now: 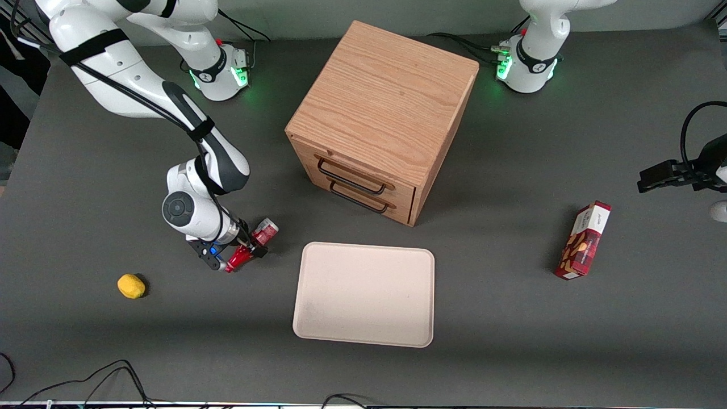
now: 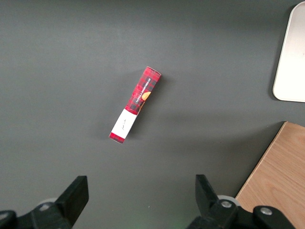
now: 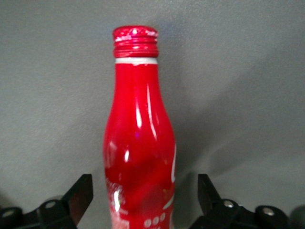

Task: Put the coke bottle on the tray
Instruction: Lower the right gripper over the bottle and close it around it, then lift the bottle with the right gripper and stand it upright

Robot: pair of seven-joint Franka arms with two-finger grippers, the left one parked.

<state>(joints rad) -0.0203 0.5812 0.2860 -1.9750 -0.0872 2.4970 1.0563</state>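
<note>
The coke bottle (image 1: 254,245) is small and red with a silver-grey base. It lies tilted on the dark table beside the tray's short edge, toward the working arm's end. My right gripper (image 1: 245,250) is low over it. In the right wrist view the bottle (image 3: 139,143) stands between the open fingers (image 3: 82,190), with a gap on each side and its red cap pointing away from the gripper (image 3: 144,191). The pale beige-pink tray (image 1: 363,295) lies flat in front of the wooden cabinet, nearer the front camera. Its corner also shows in the left wrist view (image 2: 291,57).
A wooden two-drawer cabinet (image 1: 380,119) stands at the table's middle. A yellow lemon-like fruit (image 1: 131,286) lies toward the working arm's end. A red snack box (image 1: 585,241) lies toward the parked arm's end and shows in the left wrist view (image 2: 136,102). Cables run along the front edge.
</note>
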